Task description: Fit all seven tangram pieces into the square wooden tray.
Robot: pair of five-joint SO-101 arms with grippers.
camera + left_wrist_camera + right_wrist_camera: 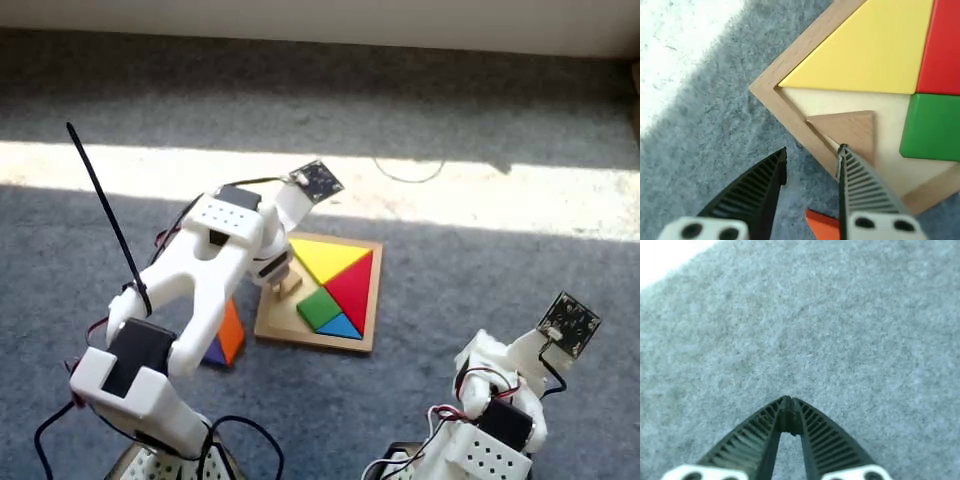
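The square wooden tray (316,340) lies on the grey carpet. In it sit a yellow triangle (322,258), a red triangle (355,285), a green square (318,307) and a blue triangle (341,326). A small wood-coloured triangle (850,130) rests flat in the tray's bare part by the rim (765,87). My left gripper (812,152) hangs open just above that rim, one finger beside the wooden triangle and the other over the carpet. An orange piece (232,330) and a purple piece (215,352) lie on the carpet left of the tray. My right gripper (789,407) is shut with nothing in it, over carpet.
The left arm (200,280) stretches over the orange and purple pieces and partly hides them. The right arm (500,410) sits folded at the lower right. A sunlit strip of carpet (480,195) runs behind the tray, with a thin cable (405,178) on it.
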